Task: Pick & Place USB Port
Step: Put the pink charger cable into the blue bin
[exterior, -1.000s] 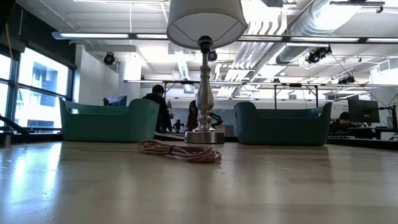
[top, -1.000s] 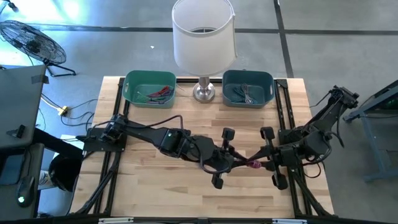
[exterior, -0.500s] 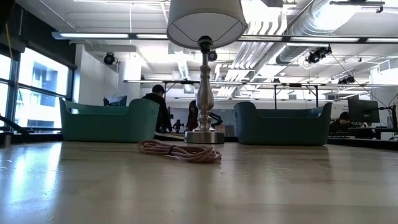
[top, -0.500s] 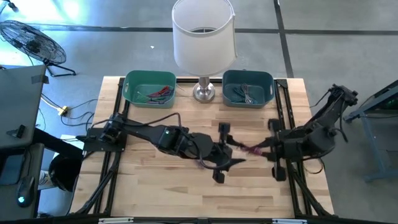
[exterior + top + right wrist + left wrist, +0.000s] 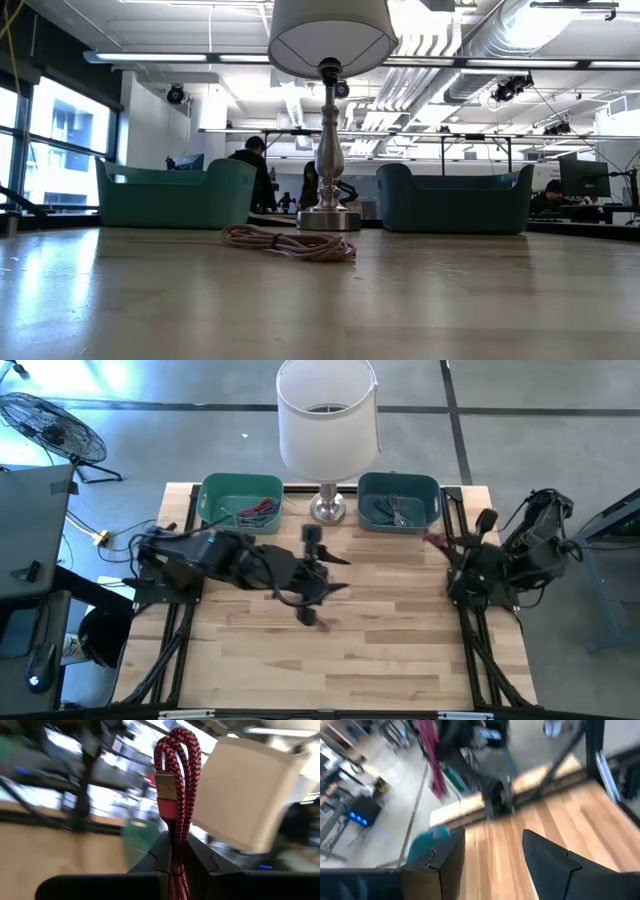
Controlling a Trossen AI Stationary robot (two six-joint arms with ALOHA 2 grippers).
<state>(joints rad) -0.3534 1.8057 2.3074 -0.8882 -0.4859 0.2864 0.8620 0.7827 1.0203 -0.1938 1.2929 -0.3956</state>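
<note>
A red braided USB cable (image 5: 176, 780), folded into a bundle with a gold plug (image 5: 167, 787), is held by my right gripper (image 5: 447, 545), which is shut on it. That gripper is raised at the table's right side, near the dark teal bin (image 5: 398, 500). The cable (image 5: 433, 540) pokes out toward the bin. My left gripper (image 5: 338, 576) is open over the table's middle with nothing between its fingers (image 5: 492, 855). The left wrist view shows the red cable (image 5: 432, 765) farther off, at the other arm. My right gripper pinches the folded bundle of red cable (image 5: 176, 837) between its two fingers, several strands together. The looped end and the gold plug stick out past the fingertips (image 5: 200, 855). The cable is lifted clear of the table.
A green bin (image 5: 240, 502) with red and other cables stands at the back left. A lamp (image 5: 327, 420) stands between the two bins. A pink coiled cable (image 5: 290, 243) lies on the table in front of the lamp base (image 5: 328, 218). Black frames run along both table sides.
My left gripper has opened and let go of the red cable, then drawn back toward the table's left and far edge. My right gripper has kept hold of the cable and carried it up toward the right and far edge, near the dark teal bin.
</note>
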